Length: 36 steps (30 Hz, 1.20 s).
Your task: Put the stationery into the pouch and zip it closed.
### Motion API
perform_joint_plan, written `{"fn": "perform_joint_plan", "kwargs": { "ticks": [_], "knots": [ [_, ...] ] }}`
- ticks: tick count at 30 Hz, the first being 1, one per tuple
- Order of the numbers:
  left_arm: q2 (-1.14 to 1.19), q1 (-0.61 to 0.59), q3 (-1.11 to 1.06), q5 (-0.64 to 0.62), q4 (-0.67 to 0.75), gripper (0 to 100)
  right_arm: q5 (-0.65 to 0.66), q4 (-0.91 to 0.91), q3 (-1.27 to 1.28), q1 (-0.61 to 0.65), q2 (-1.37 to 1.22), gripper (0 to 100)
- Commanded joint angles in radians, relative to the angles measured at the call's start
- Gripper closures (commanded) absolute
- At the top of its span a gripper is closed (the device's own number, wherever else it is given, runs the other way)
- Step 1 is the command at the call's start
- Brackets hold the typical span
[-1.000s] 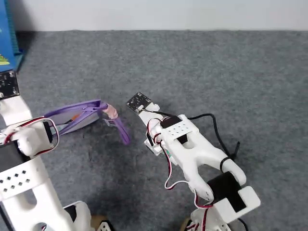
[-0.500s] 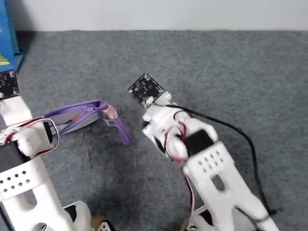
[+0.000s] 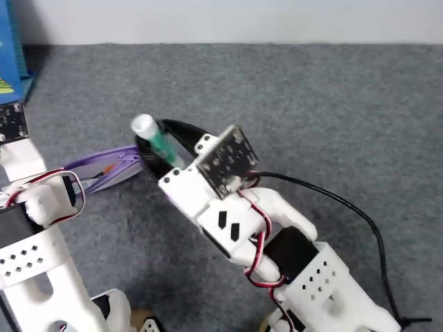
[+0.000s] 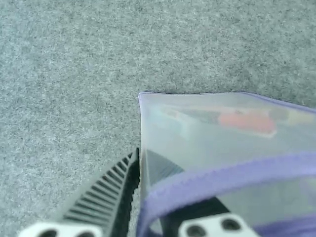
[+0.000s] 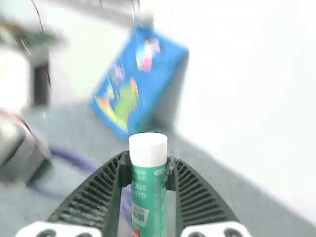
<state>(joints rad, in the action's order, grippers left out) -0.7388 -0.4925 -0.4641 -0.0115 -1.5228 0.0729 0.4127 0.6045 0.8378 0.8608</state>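
High view: the right hand (image 5: 147, 164) is clenched on a green glue stick (image 3: 158, 140), gripped by its body with the white cap protruding toward the upper left of the frame. The stick is tilted, left of centre, just beside the right end of the purple-edged clear pouch (image 3: 104, 168); whether they touch cannot be told. The pouch hangs above the grey bench (image 3: 332, 104) at mid-left. Left wrist view: the left hand (image 4: 142, 165) grasps one edge of the pouch, and a red object (image 4: 245, 121) shows through its clear wall. A blue box (image 3: 10, 62) stands at the upper left edge.
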Motion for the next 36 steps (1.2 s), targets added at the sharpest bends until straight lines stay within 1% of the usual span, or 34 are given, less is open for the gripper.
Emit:
{"fn": "perform_joint_plan", "kwargs": {
  "ticks": [1, 5, 7, 9, 11, 13, 14, 16, 21, 30, 36],
  "knots": [
    [-0.002, -0.005, -0.007, 0.008, 0.026, 99, -0.048, -0.163, -0.057, 0.033, 0.024, 99.1],
    [-0.002, -0.005, -0.007, 0.008, 0.026, 99, -0.095, -0.285, -0.052, 0.082, 0.018, 99.1],
    [-0.002, -0.005, -0.007, 0.008, 0.026, 99, -0.097, -0.364, -0.012, 0.111, -0.005, 99.1],
    [-0.002, -0.005, -0.007, 0.008, 0.026, 99, -0.095, -0.504, 0.069, 0.124, -0.039, 99.1],
    [-0.002, -0.005, -0.008, 0.008, 0.026, 99, -0.083, -0.694, 0.169, 0.124, -0.084, 99.1],
    [-0.002, -0.005, -0.008, 0.008, 0.026, 99, -0.023, -0.872, 0.252, 0.127, -0.139, 99.1],
    [-0.002, -0.005, -0.008, 0.008, 0.026, 99, 0.005, -0.943, 0.278, 0.128, -0.171, 99.1],
    [-0.002, -0.005, -0.008, 0.008, 0.026, 99, 0.017, -1.036, 0.301, 0.131, -0.222, 99.1],
    [-0.002, -0.005, -0.008, 0.008, 0.026, 99, 0.018, -1.125, 0.302, 0.133, -0.297, 99.1],
    [-0.002, -0.005, -0.008, 0.008, 0.026, 99, 0.015, -1.233, 0.31, 0.188, -0.386, 99.1],
    [-0.002, -0.008, -0.016, 0.008, 0.04, 99, 0.015, -1.262, 0.373, 0.185, -0.4, 99.1]
  ]
}}
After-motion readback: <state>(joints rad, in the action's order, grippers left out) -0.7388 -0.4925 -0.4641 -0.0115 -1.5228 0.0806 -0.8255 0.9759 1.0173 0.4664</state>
